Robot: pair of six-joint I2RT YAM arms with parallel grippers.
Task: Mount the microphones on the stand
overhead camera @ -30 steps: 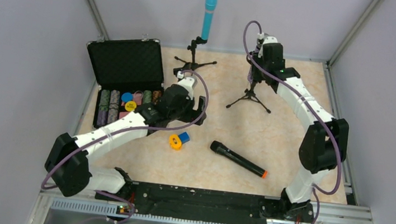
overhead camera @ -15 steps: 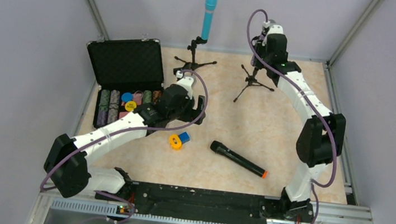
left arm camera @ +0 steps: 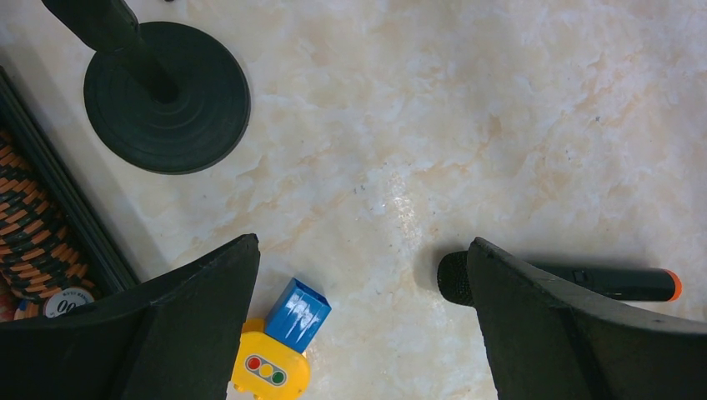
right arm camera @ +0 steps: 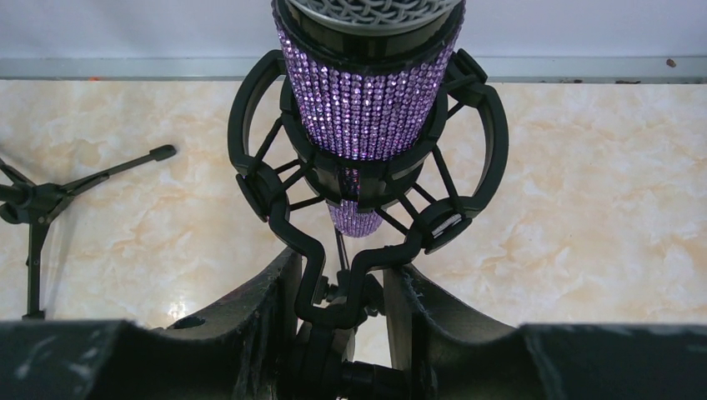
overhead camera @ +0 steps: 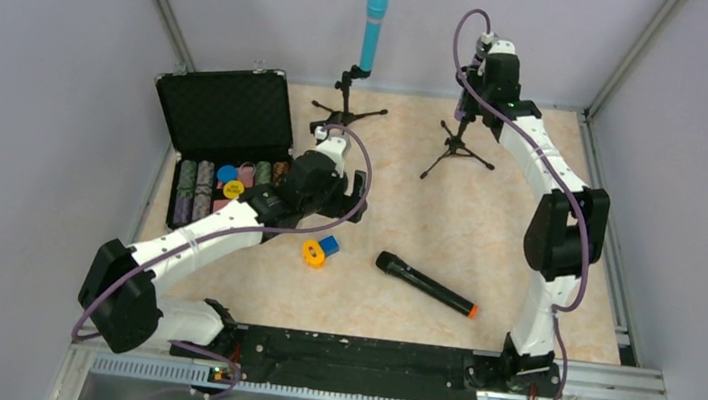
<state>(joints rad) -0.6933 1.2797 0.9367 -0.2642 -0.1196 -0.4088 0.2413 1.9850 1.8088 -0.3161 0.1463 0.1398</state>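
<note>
Right wrist view: glittery purple microphone (right arm camera: 367, 92) seated in the cradle (right arm camera: 250, 171) directly above the right claw (right arm camera: 338, 287), pinched shut on the tripod stand (overhead camera: 455, 153) stem just beneath; hauled stand and all back toward the rear wall within the last second, so reads as mounted and merely being re-sited. Leaves the black microphone (left arm camera: 596, 282) lying flat just beside the spread, empty left claw (left arm camera: 363, 250), the light-blue microphone (overhead camera: 374, 26) upright well beyond it. Cannot tell whether the tripod feet touch down; grille cropped above, black head partly behind a finger (left arm camera: 542, 333).
</note>
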